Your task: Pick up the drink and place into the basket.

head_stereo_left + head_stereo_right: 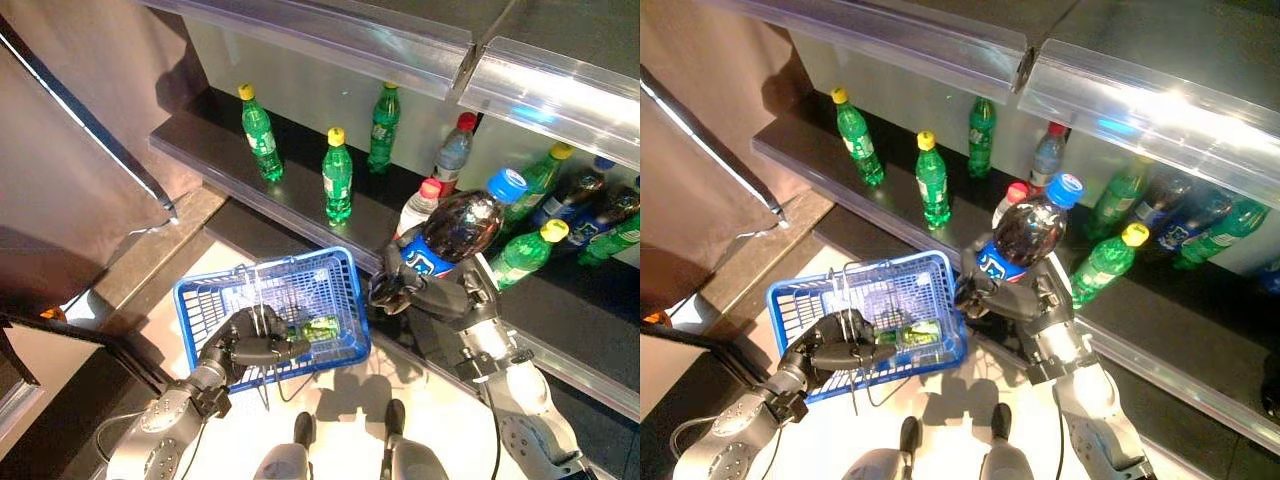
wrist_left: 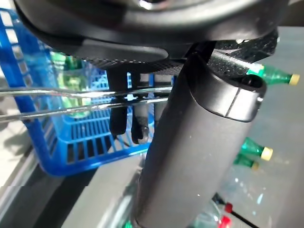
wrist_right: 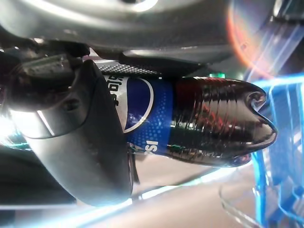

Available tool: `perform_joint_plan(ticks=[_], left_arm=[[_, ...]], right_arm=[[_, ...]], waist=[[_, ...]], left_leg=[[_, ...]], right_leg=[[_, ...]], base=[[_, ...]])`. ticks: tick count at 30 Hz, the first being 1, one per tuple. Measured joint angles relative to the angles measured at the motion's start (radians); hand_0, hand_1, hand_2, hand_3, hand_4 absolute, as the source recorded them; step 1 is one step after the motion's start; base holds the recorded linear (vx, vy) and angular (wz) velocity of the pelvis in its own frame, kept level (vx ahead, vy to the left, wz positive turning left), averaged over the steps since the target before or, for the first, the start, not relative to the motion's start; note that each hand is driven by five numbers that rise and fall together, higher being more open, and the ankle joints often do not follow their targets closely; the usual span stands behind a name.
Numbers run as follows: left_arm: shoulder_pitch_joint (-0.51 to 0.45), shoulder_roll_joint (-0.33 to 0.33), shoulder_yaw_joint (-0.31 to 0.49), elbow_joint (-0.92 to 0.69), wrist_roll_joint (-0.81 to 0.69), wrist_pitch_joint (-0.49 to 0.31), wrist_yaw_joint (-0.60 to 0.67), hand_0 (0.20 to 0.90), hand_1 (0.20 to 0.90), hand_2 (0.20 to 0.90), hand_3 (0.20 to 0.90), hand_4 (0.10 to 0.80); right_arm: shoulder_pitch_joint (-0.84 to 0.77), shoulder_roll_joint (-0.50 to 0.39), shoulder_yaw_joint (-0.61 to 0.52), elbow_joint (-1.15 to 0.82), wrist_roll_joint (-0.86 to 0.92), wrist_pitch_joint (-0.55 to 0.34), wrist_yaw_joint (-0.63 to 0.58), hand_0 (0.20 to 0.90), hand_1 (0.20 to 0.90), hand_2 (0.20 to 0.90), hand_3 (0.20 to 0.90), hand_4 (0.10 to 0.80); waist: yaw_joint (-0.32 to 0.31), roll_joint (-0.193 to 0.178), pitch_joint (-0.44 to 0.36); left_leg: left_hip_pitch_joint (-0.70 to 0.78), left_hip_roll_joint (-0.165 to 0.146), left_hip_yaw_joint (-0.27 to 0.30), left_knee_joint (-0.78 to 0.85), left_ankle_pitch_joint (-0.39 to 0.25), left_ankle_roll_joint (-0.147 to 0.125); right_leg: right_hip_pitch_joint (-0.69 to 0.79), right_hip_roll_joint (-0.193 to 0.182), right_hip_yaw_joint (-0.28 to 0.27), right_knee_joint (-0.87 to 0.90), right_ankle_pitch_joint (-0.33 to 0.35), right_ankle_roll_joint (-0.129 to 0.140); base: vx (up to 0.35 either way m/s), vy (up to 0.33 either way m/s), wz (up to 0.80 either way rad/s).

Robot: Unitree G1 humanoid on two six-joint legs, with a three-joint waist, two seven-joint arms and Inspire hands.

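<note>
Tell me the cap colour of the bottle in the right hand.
Blue, on the dark cola bottle; clearest in the left eye view.

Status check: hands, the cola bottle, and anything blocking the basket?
Left hand shut on basket handles. Right hand shut on cola bottle, held beside blue basket, not yet in. Green bottle already inside; opening otherwise clear.

dark cola bottle [image 1: 455,232] with blue cap and blue label; blue lattice basket [image 1: 275,297]; green bottles [image 1: 337,176] with yellow caps.
</note>
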Motion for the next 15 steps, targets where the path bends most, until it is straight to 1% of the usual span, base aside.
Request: perform_joint_plan(ticks=[5,7,8,10,12,15], left_arm=[[-0.013,0.038,-0.010,-0.016,-0.022,0.097,-0.037,0.300,0.300,0.300,0.200,0.100],[-0.015,0.063,-0.026,-0.016,-0.034,0.119,-0.038,0.300,0.300,0.300,0.200,0.100],[-0.026,0.086,-0.052,-0.016,-0.045,0.127,-0.038,0.300,0.300,0.300,0.200,0.100],[-0.049,0.107,-0.107,-0.016,-0.074,0.133,-0.038,0.300,0.300,0.300,0.200,0.100],[-0.076,0.110,-0.154,-0.016,-0.081,0.133,-0.038,0.300,0.300,0.300,0.200,0.100],[-0.102,0.109,-0.199,-0.017,-0.103,0.131,-0.037,0.300,0.300,0.300,0.200,0.100]], right_arm=[[-0.039,-0.014,0.058,0.000,0.000,0.000,-0.009,0.300,0.300,0.300,0.200,0.100],[-0.059,-0.013,0.078,0.000,0.000,0.000,-0.023,0.300,0.300,0.300,0.200,0.100],[-0.074,-0.010,0.093,0.000,0.000,0.000,-0.038,0.300,0.300,0.300,0.200,0.100],[-0.100,-0.009,0.120,0.000,0.005,-0.001,-0.058,0.300,0.300,0.300,0.200,0.100],[-0.116,-0.003,0.150,0.001,0.025,-0.001,-0.076,0.300,0.300,0.300,0.200,0.100],[-0.121,0.003,0.210,0.006,0.031,0.000,-0.099,0.300,0.300,0.300,0.200,0.100]], waist=[[0.020,0.002,0.000],[0.022,0.002,0.000],[0.024,0.002,0.000],[0.022,0.003,0.000],[0.026,0.003,0.000],[0.027,0.004,0.000]], left_leg=[[-0.001,-0.001,-0.002,0.000,0.000,0.000],[-0.001,-0.002,-0.005,0.000,0.001,0.000],[-0.002,-0.003,-0.009,0.000,0.002,0.001],[-0.008,-0.007,-0.022,0.001,0.007,0.002],[-0.010,-0.009,-0.029,0.000,0.010,0.002],[-0.007,-0.012,-0.036,0.002,0.011,0.003]], right_leg=[[0.001,-0.001,-0.003,-0.001,0.000,0.001],[0.003,-0.002,-0.005,-0.001,-0.001,0.001],[0.004,-0.003,-0.008,-0.001,-0.001,0.001],[0.006,-0.009,-0.022,-0.001,-0.002,0.002],[0.007,-0.011,-0.028,0.000,-0.002,0.003],[0.015,-0.014,-0.033,0.000,-0.003,0.004]], base=[[0.001,0.006,0.01],[0.017,0.021,0.04],[0.014,0.022,0.10],[0.012,0.027,0.19],[0.027,0.031,0.14],[0.035,0.023,0.06]])
